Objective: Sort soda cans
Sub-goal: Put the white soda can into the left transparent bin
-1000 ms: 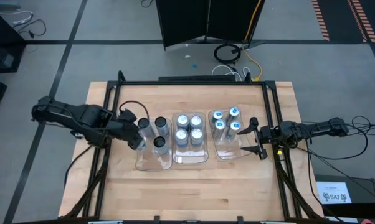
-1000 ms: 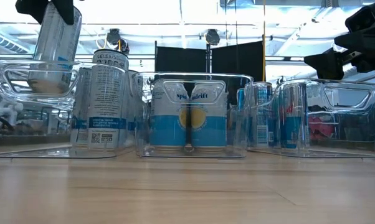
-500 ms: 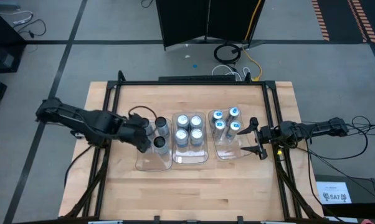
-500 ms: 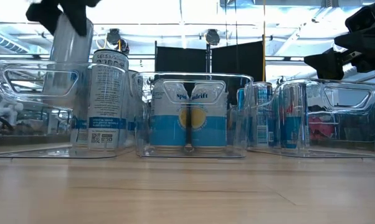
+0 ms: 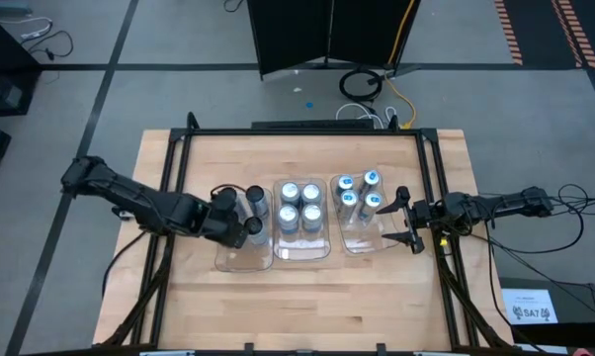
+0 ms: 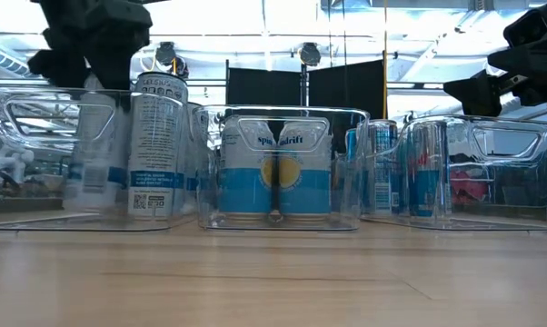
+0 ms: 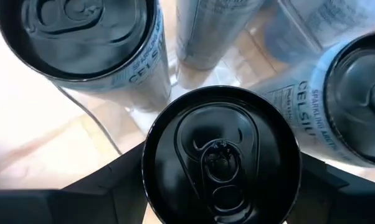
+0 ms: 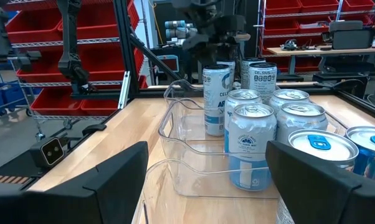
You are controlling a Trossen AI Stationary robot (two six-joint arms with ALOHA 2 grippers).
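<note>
My left gripper point(image 5: 230, 216) is shut on a dark-topped soda can point(image 7: 222, 155) and reaches down into the clear left tray point(image 5: 240, 255). The can point(image 6: 96, 150) stands between the tray's walls. Three more dark-topped cans point(image 5: 256, 198) point(image 5: 252, 229) stand upright on the tray's floor, close beside it. Several silver-topped cans point(image 5: 299, 206) fill the middle tray, and several blue-topped cans point(image 5: 359, 193) stand in the right tray. My right gripper point(image 5: 408, 220) waits open and level at the table's right edge, holding nothing. My left gripper pinches the dark-topped can between its two fingers, on opposite sides of the wall just under the top rim point(image 7: 151, 163). The fingers come steeply from above. The can hangs nearly upright below them, its lower part inside the left tray; whether its base touches the floor I cannot tell.
The three clear trays stand side by side mid-table, the middle tray point(image 5: 302, 249) and the right tray point(image 5: 362, 239) both holding cans. Black frame rails point(image 5: 169, 178) run along the table's left, far and right sides. Bare wood point(image 5: 297, 307) lies toward the near edge.
My left gripper has gone down and a little toward the table's right and near edges, still shut on the can. The can was tilted above the tray's rim; it has sunk between the tray's walls and now stands nearly upright beside the three other dark-topped cans.
</note>
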